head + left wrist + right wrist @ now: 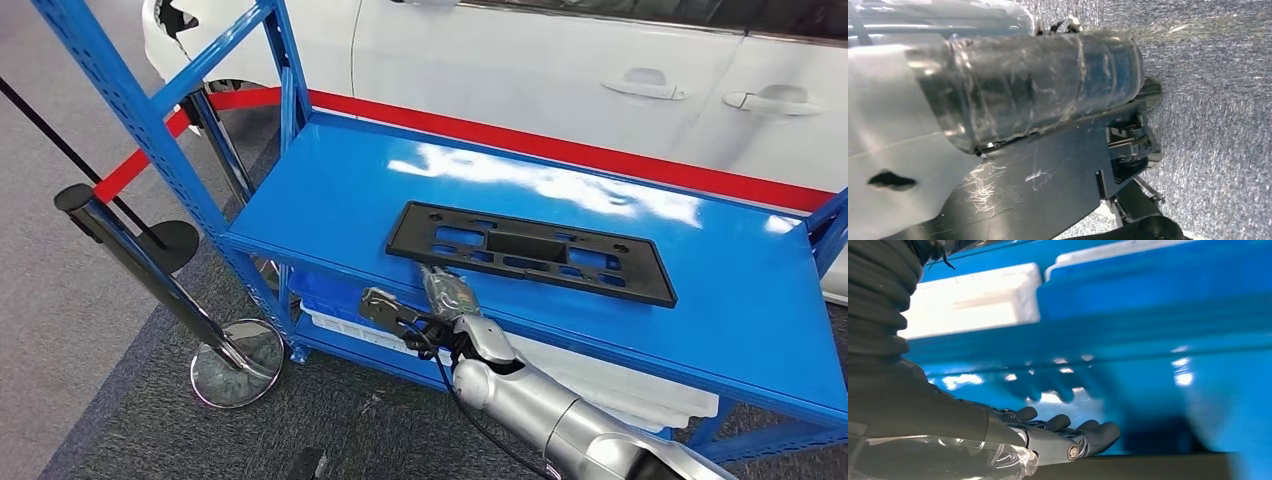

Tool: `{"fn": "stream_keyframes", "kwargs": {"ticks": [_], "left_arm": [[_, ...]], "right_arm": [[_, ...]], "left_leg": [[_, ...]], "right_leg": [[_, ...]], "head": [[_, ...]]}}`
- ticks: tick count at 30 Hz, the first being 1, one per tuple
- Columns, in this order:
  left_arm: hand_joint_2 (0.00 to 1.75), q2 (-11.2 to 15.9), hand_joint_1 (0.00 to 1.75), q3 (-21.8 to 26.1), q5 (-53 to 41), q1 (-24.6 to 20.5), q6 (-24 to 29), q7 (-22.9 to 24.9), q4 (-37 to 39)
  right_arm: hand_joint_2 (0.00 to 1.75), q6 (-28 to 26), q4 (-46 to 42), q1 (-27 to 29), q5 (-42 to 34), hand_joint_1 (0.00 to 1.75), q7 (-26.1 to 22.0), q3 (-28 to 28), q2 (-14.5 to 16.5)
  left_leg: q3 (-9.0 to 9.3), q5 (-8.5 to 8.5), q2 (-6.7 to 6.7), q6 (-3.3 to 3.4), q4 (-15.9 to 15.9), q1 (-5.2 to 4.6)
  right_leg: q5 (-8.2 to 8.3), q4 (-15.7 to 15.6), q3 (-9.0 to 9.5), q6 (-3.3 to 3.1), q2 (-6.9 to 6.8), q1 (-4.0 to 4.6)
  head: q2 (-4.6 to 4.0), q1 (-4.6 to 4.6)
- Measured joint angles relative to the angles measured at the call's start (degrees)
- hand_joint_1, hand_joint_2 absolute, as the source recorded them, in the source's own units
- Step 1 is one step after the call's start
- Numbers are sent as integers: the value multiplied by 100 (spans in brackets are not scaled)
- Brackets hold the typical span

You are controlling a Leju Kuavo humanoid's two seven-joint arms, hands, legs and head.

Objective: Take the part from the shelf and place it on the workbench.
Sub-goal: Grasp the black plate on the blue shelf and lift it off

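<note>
- 1 flat black rectangular plastic part w/ cutouts lies centre of glossy blue metal shelf.
- Right hand at part's near-left edge, fingers loosely spread; grip on it: can't tell.
- Left hand: state can't tell.
- 1 white car at far side.

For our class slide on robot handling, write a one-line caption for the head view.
The robot's right hand reaches the near edge of a black plastic part lying flat on a blue shelf.

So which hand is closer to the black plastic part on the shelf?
Right. The right hand reaches the black part's near edge; the left hand hangs over grey carpet.
</note>
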Motion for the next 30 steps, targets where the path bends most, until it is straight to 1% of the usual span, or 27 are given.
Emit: {"fn": "stream_keyframes", "kwargs": {"ticks": [1,2,3,4,6,7,8,9,10,11,12,13,14,15,16,17,18,19,20,26,28,29,30], "left_arm": [[0,-3,0,-7,-5,2,-5,10,0],[0,-5,0,-11,-8,-2,-7,23,0],[0,-8,0,-13,-8,-4,-7,40,0],[0,-8,0,-16,-8,-6,-7,60,0],[0,-6,0,-22,-12,-7,-7,91,0],[0,-5,0,-25,-15,-7,-7,101,0],[0,-5,0,-29,-20,-8,-8,104,0],[0,-5,0,-38,-25,-10,-9,107,0],[0,-7,0,-53,-30,-12,-10,108,0],[0,-8,0,-72,-34,-15,-12,108,0],[0,-9,0,-89,-38,-17,-12,107,0],[0,-9,0,-101,-40,-19,-12,107,0],[0,-10,0,-108,-41,-20,-12,106,0],[0,-10,0,-111,-41,-22,-12,105,0],[0,-10,0,-113,-41,-23,-11,105,0],[0,-10,0,-115,-41,-25,-10,107,0],[0,-11,0,-117,-41,-26,-9,109,0],[0,-12,0,-118,-41,-26,-8,110,0],[0,-12,0,-119,-41,-26,-8,112,0],[0,-12,0,-119,-42,-26,-7,112,0],[0,-12,0,-120,-42,-21,-7,112,0],[0,-13,0,-121,-43,-20,-7,111,0],[0,-21,0,-122,-43,-20,-6,112,0]], "right_arm": [[175,-23,56,-44,-21,0,33,-3,-34],[175,-57,103,-92,-30,0,60,-5,-60],[175,-104,147,-132,-29,0,86,-7,-88],[175,-160,186,-158,-19,0,112,-7,-115],[175,-304,251,-177,14,0,161,-7,-181],[175,-387,277,-181,33,0,181,-7,-210],[175,-482,298,-191,49,0,189,-8,-237],[175,-573,312,-204,62,0,185,-8,-255],[175,-655,323,-214,67,0,176,-8,-271],[175,-727,332,-219,62,0,161,-9,-286],[175,-779,339,-217,49,0,138,-9,-300],[175,-818,346,-211,32,0,112,-9,-312],[175,-845,351,-208,14,0,90,-9,-321],[175,-862,354,-207,0,0,73,-9,-327],[175,-875,354,-208,-7,0,63,-9,-331],[175,-892,355,-209,-12,0,53,-9,-336],[175,-910,355,-210,-14,0,42,-9,-340],[175,-926,355,-211,-15,0,32,-9,-344],[175,-937,355,-212,-17,0,26,-9,-348],[175,-950,355,-212,-20,0,18,-9,-355],[175,-987,356,-208,-29,0,-8,-10,-371],[175,-1010,356,-206,-33,0,-20,-11,-385],[175,-1037,357,-207,-36,0,-29,-20,-410]], "left_leg": [[-4,-26,-3,-16,34,2],[-19,-54,-5,-39,82,-6],[-35,-76,-6,-62,117,-14],[-48,-87,-6,-84,137,-23],[-53,-91,-7,-113,141,-29],[-58,-115,-7,-130,164,-27],[-99,-189,-5,-156,268,-23],[-184,-312,-4,-185,471,-15],[-333,-481,-1,-215,801,-3],[-521,-663,0,-240,1205,6],[-698,-786,0,-255,1563,14],[-813,-822,0,-261,1783,17],[-818,-738,-1,-257,1768,17],[-706,-550,-1,-245,1516,17],[-513,-325,-1,-226,1104,16],[-309,-166,-2,-207,693,11],[-149,-70,-4,-193,377,3],[-57,-47,-6,-184,204,-4],[-26,-71,-7,-181,159,-12],[-26,-70,-8,-178,123,-23],[-46,-64,-13,-160,105,-40],[-43,-43,-13,-126,77,-33],[-37,-15,-6,-74,48,-28]], "right_leg": [[174,-397,181,-2,-5,-8],[305,-752,347,-10,-6,-10],[370,-985,457,-24,-6,-7],[368,-1079,501,-41,-3,2],[379,-1093,507,-84,5,6],[385,-1106,517,-108,6,-2],[391,-1121,531,-135,6,-14],[395,-1134,544,-159,6,-27],[393,-1136,554,-173,6,-24],[389,-1136,557,-184,4,-20],[385,-1134,558,-190,1,-13],[381,-1133,562,-195,-2,-8],[377,-1131,568,-199,-2,-5],[373,-1131,580,-200,1,-4],[368,-1131,593,-199,5,-4],[363,-1131,600,-191,10,3],[358,-1130,602,-181,14,13],[355,-1128,599,-172,16,23],[354,-1126,593,-165,17,33],[359,-1126,585,-158,20,32],[381,-1141,569,-125,25,15],[386,-1149,560,-91,27,8],[210,-805,398,-48,22,0]], "head": [[0,-1],[0,-2],[1,-5],[1,-8],[1,-8],[1,-7],[1,-20],[1,-37],[0,-51],[0,-66],[0,-66],[0,-65],[0,-66],[0,-67],[0,-66],[0,-64],[0,-63],[0,-61],[0,-60],[0,-61],[0,-58],[0,-56],[0,-51]]}}
